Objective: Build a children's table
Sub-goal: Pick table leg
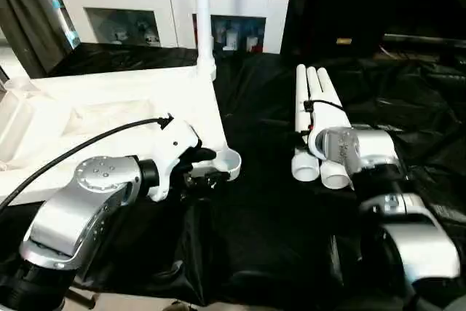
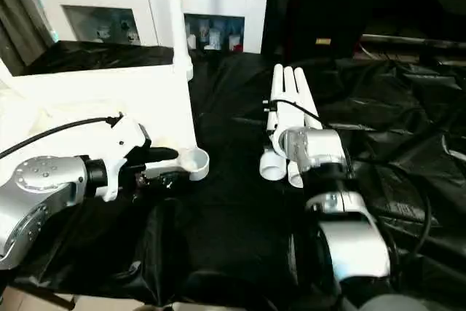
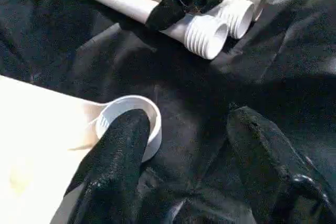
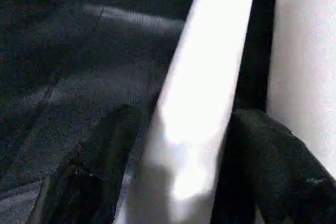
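Empty corner socket (image 3: pixel 137 115) on tabletop (image 1: pixel 131 100), 1 leg (image 1: pixel 202 20) upright.

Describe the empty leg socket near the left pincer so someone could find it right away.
Start at the white tabletop lying on the black cloth. Go to its near corner beside the left pincer: the round socket is there. Unlike the far corner, where a leg stands upright, it is empty.

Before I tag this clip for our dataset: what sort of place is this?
Probably an indoor lab or demo room: a work table under black cloth, a white glass-door cabinet behind, and children's table parts laid out.
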You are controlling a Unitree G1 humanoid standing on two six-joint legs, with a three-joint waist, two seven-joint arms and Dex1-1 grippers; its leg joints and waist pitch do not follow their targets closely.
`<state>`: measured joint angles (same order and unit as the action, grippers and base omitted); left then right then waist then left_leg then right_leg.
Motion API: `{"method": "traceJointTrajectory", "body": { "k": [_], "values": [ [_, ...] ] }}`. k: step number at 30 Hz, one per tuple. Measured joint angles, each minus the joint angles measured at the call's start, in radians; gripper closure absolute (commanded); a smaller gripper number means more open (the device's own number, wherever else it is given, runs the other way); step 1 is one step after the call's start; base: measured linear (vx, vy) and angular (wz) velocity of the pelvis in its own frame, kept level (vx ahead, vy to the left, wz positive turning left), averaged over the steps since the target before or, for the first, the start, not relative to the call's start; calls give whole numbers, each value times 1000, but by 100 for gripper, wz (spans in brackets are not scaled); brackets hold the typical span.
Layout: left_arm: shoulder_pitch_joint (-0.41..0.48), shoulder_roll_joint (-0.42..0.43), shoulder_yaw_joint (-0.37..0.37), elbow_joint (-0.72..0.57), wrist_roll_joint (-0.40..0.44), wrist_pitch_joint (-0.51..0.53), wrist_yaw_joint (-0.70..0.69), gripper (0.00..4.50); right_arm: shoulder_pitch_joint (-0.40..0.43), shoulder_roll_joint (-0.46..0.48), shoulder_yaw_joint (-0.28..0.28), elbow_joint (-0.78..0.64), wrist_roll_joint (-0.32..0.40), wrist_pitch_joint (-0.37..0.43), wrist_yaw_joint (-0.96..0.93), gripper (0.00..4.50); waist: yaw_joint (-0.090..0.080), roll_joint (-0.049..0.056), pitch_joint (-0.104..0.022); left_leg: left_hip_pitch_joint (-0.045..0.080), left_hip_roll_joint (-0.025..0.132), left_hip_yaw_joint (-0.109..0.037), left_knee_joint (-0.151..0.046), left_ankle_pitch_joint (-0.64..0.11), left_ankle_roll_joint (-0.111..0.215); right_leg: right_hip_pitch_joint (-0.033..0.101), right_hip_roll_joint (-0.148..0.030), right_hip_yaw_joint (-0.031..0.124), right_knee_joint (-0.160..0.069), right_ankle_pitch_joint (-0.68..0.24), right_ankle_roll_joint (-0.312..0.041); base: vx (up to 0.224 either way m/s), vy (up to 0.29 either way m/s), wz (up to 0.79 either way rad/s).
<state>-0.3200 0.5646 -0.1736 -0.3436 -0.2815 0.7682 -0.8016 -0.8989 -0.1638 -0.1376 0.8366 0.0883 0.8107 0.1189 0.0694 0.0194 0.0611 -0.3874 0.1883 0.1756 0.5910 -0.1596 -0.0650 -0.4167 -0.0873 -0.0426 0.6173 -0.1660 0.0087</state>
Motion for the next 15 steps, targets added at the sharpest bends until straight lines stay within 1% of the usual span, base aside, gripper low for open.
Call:
{"method": "traceJointTrajectory", "body": {
  "k": [4,5,7,10,11,12,13,15],
  "values": [
    [0,7,0,-2,-1,1,-3,165,-34,-10,6,83,-8,-45,4,179,2,0,0,0,0,0,1,0,0,0,0,0,1,0,0,0,0,0],
    [0,8,-1,-1,-1,1,-3,165,-41,-10,6,99,-9,-56,5,194,2,0,0,0,0,0,1,0,0,0,0,0,1,0,0,0,0,0],
    [-2,15,-2,-1,1,0,-3,165,-56,-10,7,140,-12,-78,12,212,3,-4,-2,0,0,0,1,0,0,0,0,0,2,0,0,0,0,0],
    [-2,17,-3,-2,1,-1,-2,165,-84,-11,8,197,-20,-105,17,224,4,-5,-2,0,0,0,2,0,0,0,0,0,2,0,0,0,0,0],
    [-2,17,-3,-2,1,-1,-1,165,-86,-11,8,205,-20,-112,19,234,5,-6,-3,0,0,0,2,0,0,0,0,0,2,0,0,0,0,0],
    [-2,17,-3,-2,1,-1,-1,165,-87,-11,8,210,-21,-118,19,234,6,-6,-3,0,0,0,2,0,0,0,0,0,3,0,0,0,0,0],
    [-2,17,-3,-2,1,-2,-1,165,-89,-11,8,218,-21,-124,18,251,6,-7,-3,0,0,0,2,0,0,0,0,0,3,0,0,0,0,0],
    [-2,18,-3,-4,1,-2,-1,165,-91,-11,8,227,-20,-131,17,254,7,-8,-4,0,0,0,3,0,0,0,0,0,3,0,0,0,0,0]
  ]
}}
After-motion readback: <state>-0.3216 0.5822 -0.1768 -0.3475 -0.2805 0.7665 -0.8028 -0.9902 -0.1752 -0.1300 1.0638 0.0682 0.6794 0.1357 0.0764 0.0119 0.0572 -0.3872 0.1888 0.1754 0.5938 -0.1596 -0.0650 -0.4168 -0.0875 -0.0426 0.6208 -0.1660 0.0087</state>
